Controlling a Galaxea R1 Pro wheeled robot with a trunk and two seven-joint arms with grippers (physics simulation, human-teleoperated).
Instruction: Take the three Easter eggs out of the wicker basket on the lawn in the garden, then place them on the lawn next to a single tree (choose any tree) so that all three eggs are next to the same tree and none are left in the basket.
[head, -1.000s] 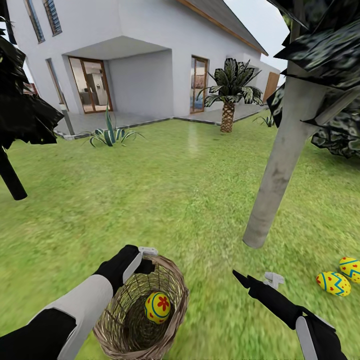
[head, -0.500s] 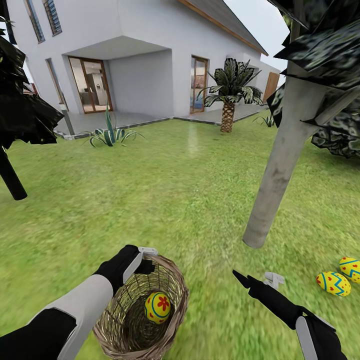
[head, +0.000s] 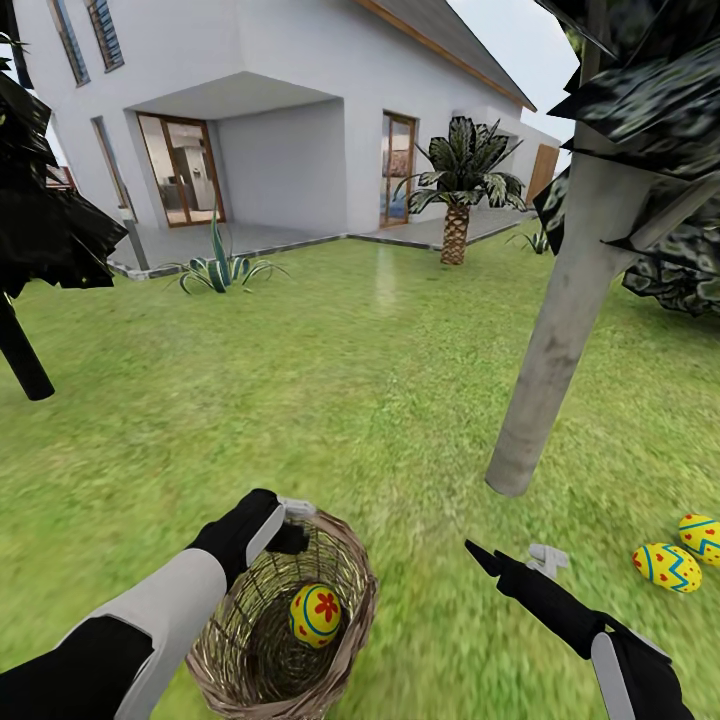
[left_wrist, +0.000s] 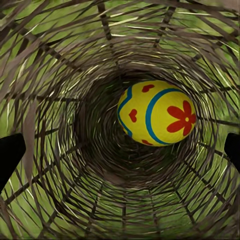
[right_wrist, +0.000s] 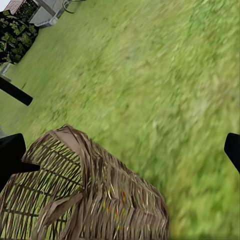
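The lawn runs up to the white house, and the grey-trunked tree rises at about two o'clock. Two zigzag-painted Easter eggs already lie on the grass at four o'clock, near its base – so that tree looks like the chosen spot. At six o'clock the wicker basket holds the last flower-painted egg. The left gripper hangs over the rim, fingers spread wide and empty (apparently lined up to reach in). The right gripper waits beside the basket, open, holding nothing.
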